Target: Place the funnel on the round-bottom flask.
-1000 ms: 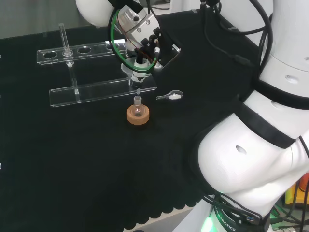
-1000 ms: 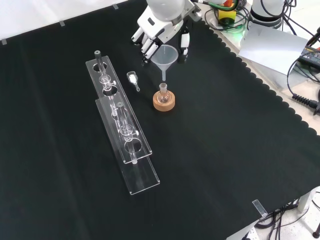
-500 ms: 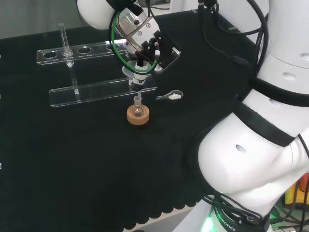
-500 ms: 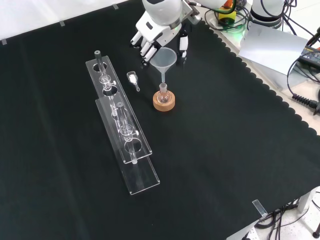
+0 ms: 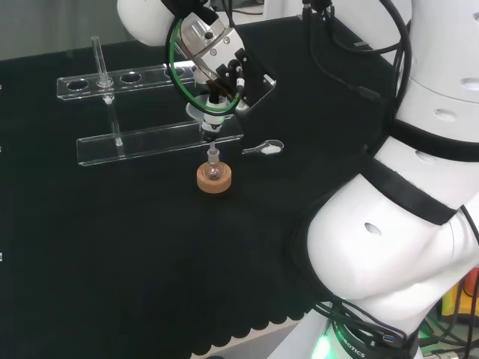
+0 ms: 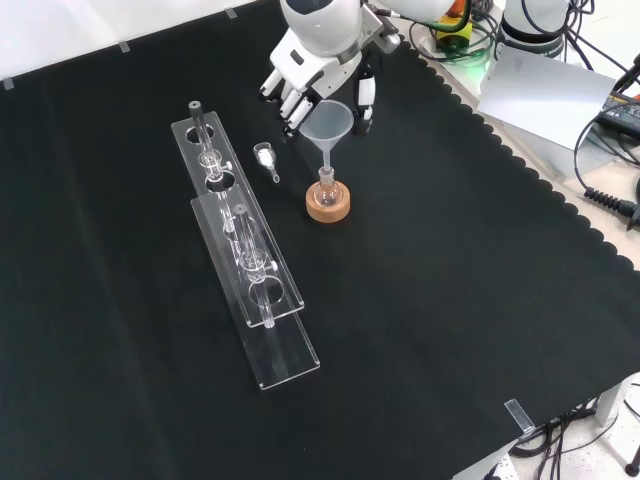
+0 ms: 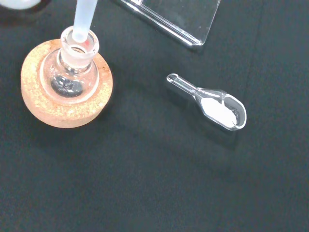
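funnel (image 6: pixel 329 121): wrist view cuts the cone off at the frame edge, only the stem (image 7: pixel 84 19) shows; head view has the cone mostly behind the robot hand (image 5: pixel 217 63).
stem tip: at the mouth of the round-bottom flask (image 7: pixel 73 72); whether it is inside the neck or just above it, cannot tell.
grip: fingers (image 6: pixel 290 100) sit around the funnel rim, contact points hidden from the front.
flask contents: glass too clear and small to tell.
rack (image 6: pixel 240 240): only a corner in the wrist view, the rest cut off.
scoop (image 7: pixel 212 104): white fill, kind not clear.
desk (image 6: pixel 450 300): far edge in view.
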Controlling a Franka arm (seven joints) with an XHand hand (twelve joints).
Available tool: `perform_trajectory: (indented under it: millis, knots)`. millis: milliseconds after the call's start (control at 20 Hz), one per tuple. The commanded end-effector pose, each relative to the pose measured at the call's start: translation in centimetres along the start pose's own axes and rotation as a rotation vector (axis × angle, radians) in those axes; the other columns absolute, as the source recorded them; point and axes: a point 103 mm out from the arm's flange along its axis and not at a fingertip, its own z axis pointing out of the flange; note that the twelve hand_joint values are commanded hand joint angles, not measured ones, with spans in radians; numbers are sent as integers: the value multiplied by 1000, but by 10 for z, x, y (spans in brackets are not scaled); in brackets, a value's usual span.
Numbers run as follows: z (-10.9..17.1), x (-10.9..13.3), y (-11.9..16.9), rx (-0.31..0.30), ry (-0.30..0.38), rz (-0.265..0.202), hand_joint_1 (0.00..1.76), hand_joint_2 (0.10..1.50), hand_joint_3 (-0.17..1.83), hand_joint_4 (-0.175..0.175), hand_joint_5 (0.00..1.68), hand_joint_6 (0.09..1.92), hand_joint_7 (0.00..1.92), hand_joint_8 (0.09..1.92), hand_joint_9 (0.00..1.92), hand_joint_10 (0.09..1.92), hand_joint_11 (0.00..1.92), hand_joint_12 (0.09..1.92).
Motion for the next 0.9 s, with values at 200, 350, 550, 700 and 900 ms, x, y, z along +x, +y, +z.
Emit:
perform_trajectory:
  millis: [200, 350, 550, 700, 900]
  knots:
    - [2, 0, 3, 5, -7, 0, 672, 716, 382, 0, 420, 627, 609, 1032, 926, 785, 276, 1451]
    - [4, 1, 5, 14, -6, -3, 672, 716, 383, 0, 420, 627, 609, 1033, 926, 785, 276, 1451]
    - [6, 2, 7, 15, 0, -5, 671, 716, 383, -1, 418, 628, 609, 1033, 926, 785, 276, 1451]
    - [8, 3, 8, 17, 1, -6, 671, 716, 384, -1, 416, 627, 608, 1033, 925, 786, 276, 1450]
    - [8, 4, 9, 17, -1, -6, 670, 716, 384, -1, 414, 627, 608, 1033, 925, 786, 276, 1450]
